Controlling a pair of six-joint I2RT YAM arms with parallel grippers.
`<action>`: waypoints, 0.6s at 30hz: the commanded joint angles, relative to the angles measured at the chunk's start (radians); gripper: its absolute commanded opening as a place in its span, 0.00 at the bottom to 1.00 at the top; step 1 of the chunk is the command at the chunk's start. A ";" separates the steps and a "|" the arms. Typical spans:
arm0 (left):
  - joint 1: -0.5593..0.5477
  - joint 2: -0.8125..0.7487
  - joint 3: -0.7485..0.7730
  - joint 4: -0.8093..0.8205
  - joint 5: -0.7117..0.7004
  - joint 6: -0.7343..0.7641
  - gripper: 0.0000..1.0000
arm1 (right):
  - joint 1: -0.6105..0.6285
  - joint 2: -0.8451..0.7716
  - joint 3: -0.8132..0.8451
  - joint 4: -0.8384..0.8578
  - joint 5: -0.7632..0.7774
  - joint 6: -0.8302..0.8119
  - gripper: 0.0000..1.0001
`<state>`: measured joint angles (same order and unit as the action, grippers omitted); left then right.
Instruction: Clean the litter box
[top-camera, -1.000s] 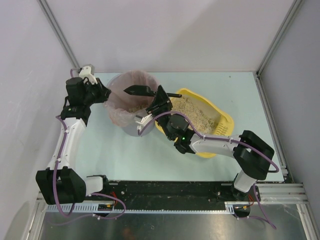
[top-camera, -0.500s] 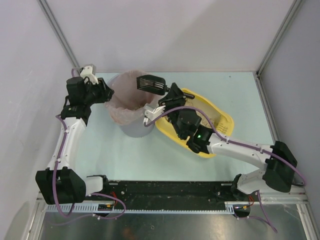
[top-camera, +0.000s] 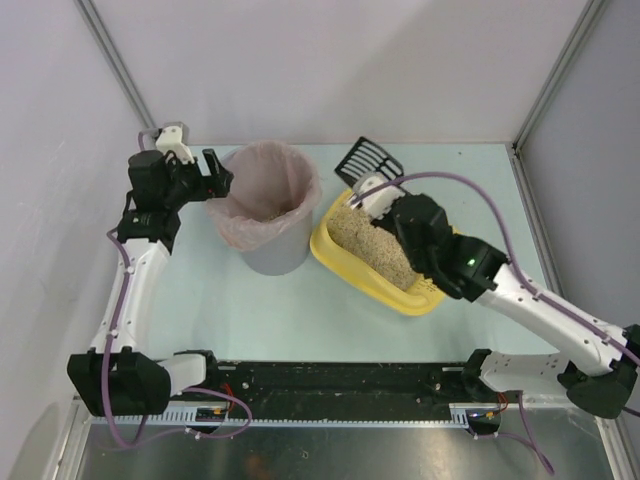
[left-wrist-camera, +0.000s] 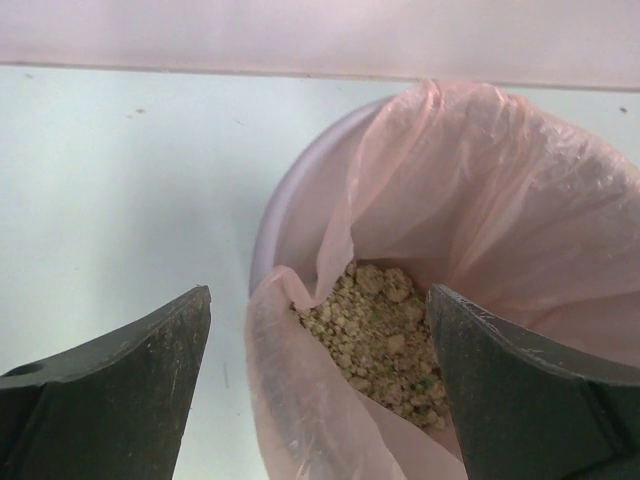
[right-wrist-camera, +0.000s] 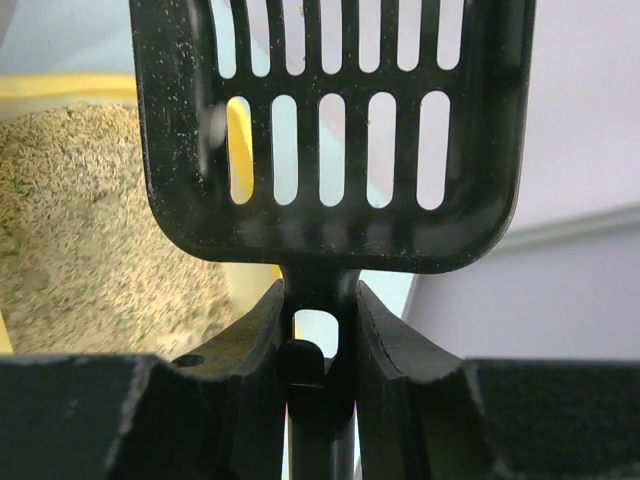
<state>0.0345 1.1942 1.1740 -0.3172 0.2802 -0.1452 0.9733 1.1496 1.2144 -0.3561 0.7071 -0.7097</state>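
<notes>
Watching the slotted scoop (right-wrist-camera: 330, 130) is your first job: the right pincer (right-wrist-camera: 320, 320) pinches only its thin handle, with the blade raised near the far end of the litter box (top-camera: 325, 250). Any slip or twist in that narrow grip could drop the scoop, and grains clinging to it could fall onto the desk (top-camera: 250, 310) beyond the yellow rim. The litter box lies right of centre on the desk, just right of the grey bin (top-camera: 270, 260), with sandy litter inside. The left pincer (left-wrist-camera: 318, 300) stands spread wide at the bin's left rim, holding nothing, so the pink liner (left-wrist-camera: 500, 200) is unsupported. It looks loose and could sag inward over the clumps (left-wrist-camera: 375, 335). A jaw could also snag that film and tug the bin if you pull away carelessly.
</notes>
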 joint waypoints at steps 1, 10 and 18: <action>-0.027 -0.074 0.067 0.020 -0.150 0.082 0.93 | -0.125 0.019 0.173 -0.461 -0.121 0.470 0.02; -0.186 -0.019 0.185 0.012 -0.211 0.127 0.96 | -0.274 0.145 0.355 -0.895 -0.322 0.676 0.01; -0.257 0.015 0.211 0.012 -0.032 0.070 0.96 | -0.392 0.213 0.336 -0.971 -0.494 0.684 0.01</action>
<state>-0.1818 1.2045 1.3594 -0.3172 0.1436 -0.0708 0.6380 1.3544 1.5360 -1.2621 0.3344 -0.0620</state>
